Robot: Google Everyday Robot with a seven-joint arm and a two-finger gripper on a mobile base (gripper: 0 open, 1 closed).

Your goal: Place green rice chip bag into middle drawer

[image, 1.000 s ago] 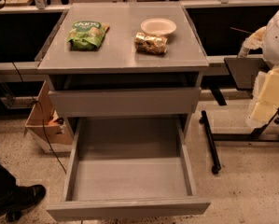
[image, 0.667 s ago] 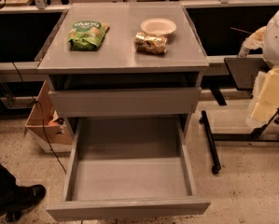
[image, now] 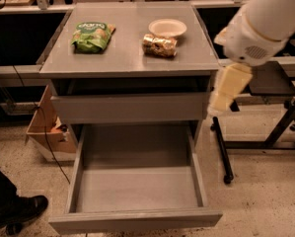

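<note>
The green rice chip bag (image: 92,36) lies flat on the grey cabinet top (image: 122,58), at its back left. The middle drawer (image: 137,181) is pulled out wide below the shut top drawer front (image: 129,107); its bare flat bottom holds nothing. My gripper (image: 220,102) hangs on the white arm (image: 265,19) at the cabinet's right front corner. Its pale fingers point down beside the top drawer front. It is well to the right of the bag and above the open drawer's right side.
A brown-gold shiny packet (image: 160,45) and a pale bowl (image: 167,27) sit on the cabinet top at the back right. A cardboard box (image: 46,130) stands on the floor at the left, near a person's shoe (image: 18,211). Black table legs (image: 265,137) stand at the right.
The arm has swung left from the right edge of the view to the cabinet's right front corner. The bag, packet, bowl and drawer have not moved.
</note>
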